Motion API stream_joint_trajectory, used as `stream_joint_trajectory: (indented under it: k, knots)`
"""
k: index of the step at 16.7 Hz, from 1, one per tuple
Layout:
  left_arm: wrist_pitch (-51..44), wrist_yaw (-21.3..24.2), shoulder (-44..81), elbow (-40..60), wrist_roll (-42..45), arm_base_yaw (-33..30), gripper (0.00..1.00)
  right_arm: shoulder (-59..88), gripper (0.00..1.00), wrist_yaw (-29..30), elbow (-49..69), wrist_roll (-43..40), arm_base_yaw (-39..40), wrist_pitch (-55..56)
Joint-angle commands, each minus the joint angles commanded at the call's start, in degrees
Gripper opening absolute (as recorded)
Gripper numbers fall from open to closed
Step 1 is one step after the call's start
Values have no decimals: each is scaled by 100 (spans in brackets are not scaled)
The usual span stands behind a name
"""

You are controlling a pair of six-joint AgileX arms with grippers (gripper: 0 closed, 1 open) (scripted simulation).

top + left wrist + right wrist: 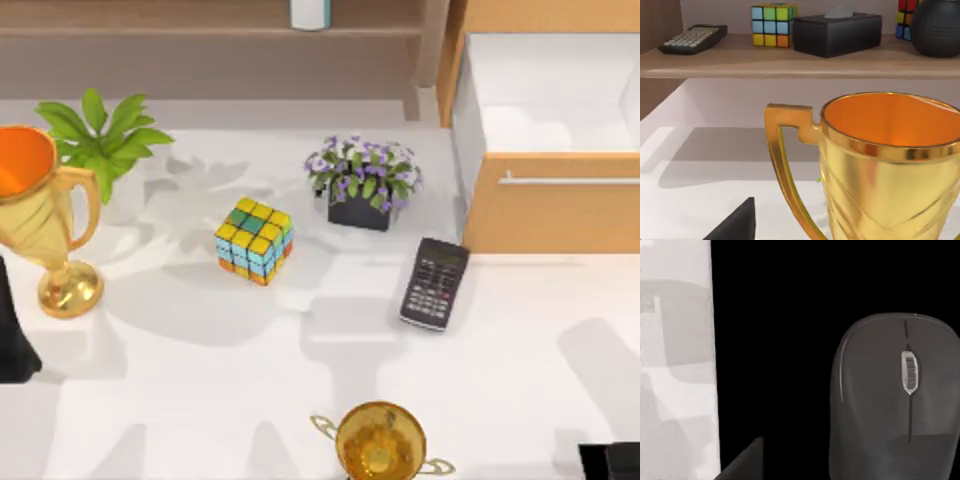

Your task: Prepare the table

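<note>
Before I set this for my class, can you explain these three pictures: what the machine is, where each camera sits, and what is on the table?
It is a simulated pair of AgileX robot arms at a white table. One camera looks down from above; the other two ride on the arms' wrists. From above you see a gold trophy at the left, a leafy plant, a colour cube, a purple flower pot, a calculator, a second trophy at the near edge, and an open drawer at the right. The left wrist camera faces the left trophy and a shelf. The right wrist camera faces a grey mouse.
</note>
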Motion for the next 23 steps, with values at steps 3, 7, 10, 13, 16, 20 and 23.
stream_joint_trajectory:
  k: [3,7,10,13,16,20,23]
  knots:
    - [0,0,0,0,0,0,100,-2,100,0,3,0,-1,0]
    - [0,0,0,0,0,0,100,46,100,94,3,-312,114,332]
    - [0,0,0,0,0,0,100,202,100,309,-45,-1054,315,1186]
    - [0,0,0,0,0,0,100,454,100,605,-146,-2093,487,2509]
    - [0,0,0,0,0,0,100,836,100,937,-322,-3319,578,4207]
    - [0,0,0,0,0,0,100,1616,100,1386,-659,-5096,556,6868]
    - [0,0,0,0,0,0,100,2411,100,1687,-944,-6450,455,8943]
